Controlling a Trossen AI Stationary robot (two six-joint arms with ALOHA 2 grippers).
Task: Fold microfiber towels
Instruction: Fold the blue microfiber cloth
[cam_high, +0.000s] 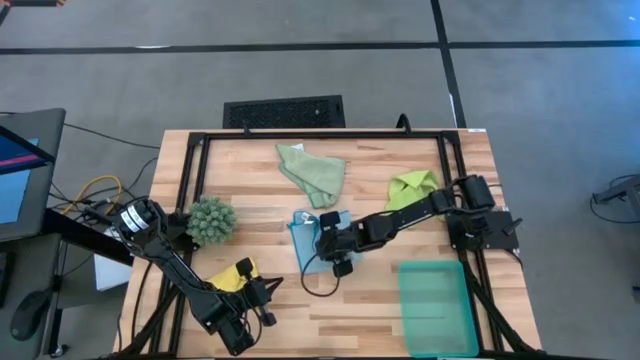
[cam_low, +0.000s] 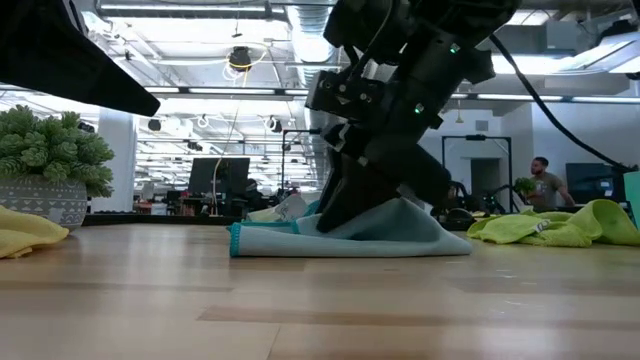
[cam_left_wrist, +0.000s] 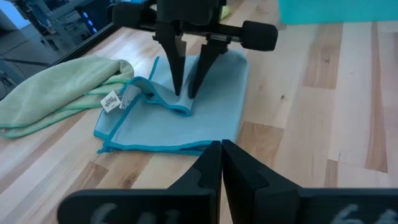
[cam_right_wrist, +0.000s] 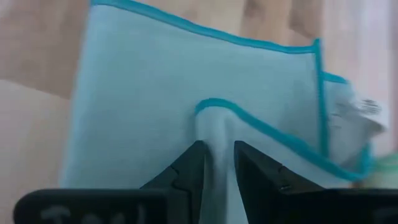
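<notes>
The right gripper is closing on a raised fold of the light blue towel, which is lying on the wooden counter beside the teal tray.

We see four microfiber towels on the bench. The light blue towel with its darker teal hem lies mid-bench, mostly flat, one edge pinched up into a ridge and a white tag at a corner. The pale sage green towel lies crumpled toward the far edge. The lime green towel is bunched to the right. The yellow towel sits crumpled near the front left.
</notes>
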